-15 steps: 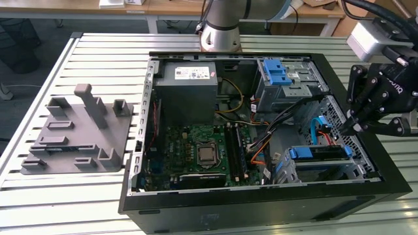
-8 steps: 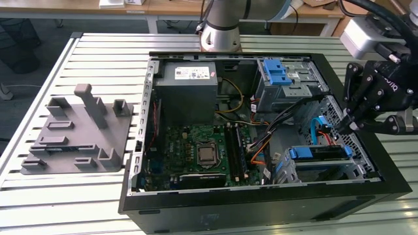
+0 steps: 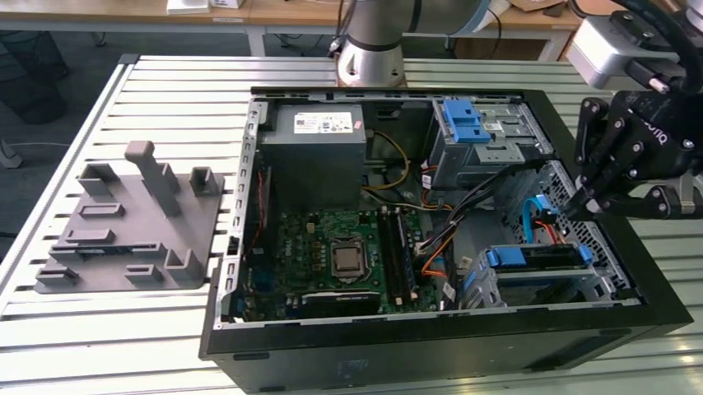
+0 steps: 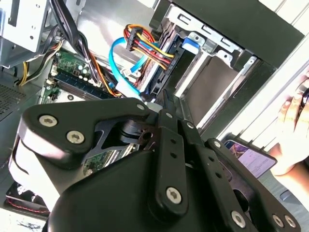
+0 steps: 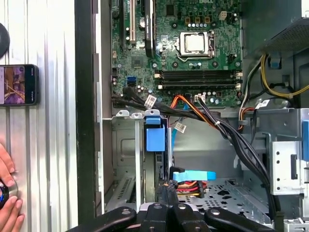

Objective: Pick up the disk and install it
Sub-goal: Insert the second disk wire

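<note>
The disk (image 3: 535,257) sits on edge in the drive cage at the front corner of the open computer case (image 3: 615,329), on the exterior view's right. Its blue carrier frame shows along the top. In the first wrist view its blue tab (image 5: 153,137) stands out of the cage slot. In the second wrist view the disk (image 4: 189,45) is beyond the fingertips. My black gripper (image 3: 579,207) hangs above the cage, a little behind the disk. Its fingers (image 5: 166,193) are shut together with nothing between them, and the gripper (image 4: 165,99) is apart from the disk.
Loose blue and coloured cables (image 5: 193,176) lie under the gripper. Motherboard (image 3: 341,255), grey power-supply box (image 3: 318,144) and an upper bay with a blue latch (image 3: 467,123) fill the case. A grey fixture (image 3: 127,222) lies on the slatted table. A hand (image 5: 7,193) and a phone (image 5: 18,84) rest beside the case.
</note>
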Robot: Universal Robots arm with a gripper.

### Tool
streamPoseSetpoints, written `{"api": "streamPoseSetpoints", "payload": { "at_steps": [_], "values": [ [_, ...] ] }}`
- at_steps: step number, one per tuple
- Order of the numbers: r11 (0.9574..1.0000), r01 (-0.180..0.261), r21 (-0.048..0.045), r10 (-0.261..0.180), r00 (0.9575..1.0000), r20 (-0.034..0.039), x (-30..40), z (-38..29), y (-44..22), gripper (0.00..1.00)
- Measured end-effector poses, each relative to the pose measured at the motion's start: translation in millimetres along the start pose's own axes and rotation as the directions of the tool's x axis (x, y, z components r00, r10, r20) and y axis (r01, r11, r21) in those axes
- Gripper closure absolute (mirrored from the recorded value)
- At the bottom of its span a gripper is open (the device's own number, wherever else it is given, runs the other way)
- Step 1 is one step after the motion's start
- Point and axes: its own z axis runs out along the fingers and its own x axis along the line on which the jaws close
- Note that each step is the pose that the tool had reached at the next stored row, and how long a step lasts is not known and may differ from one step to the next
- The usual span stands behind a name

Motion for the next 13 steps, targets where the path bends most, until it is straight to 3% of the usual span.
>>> {"api": "streamPoseSetpoints", "payload": {
  "at_steps": [7, 13],
  "values": [
    [1.0, 0.0, 0.0099, 0.0, 1.0, 0.0003, -1.9, 0.2, 13.9, 0.89],
    [0.9999, 0.0, 0.011, 0.0, 1.0, 0.0005, -7.8, 1.6, 14.8, 0.89]
  ]
}}
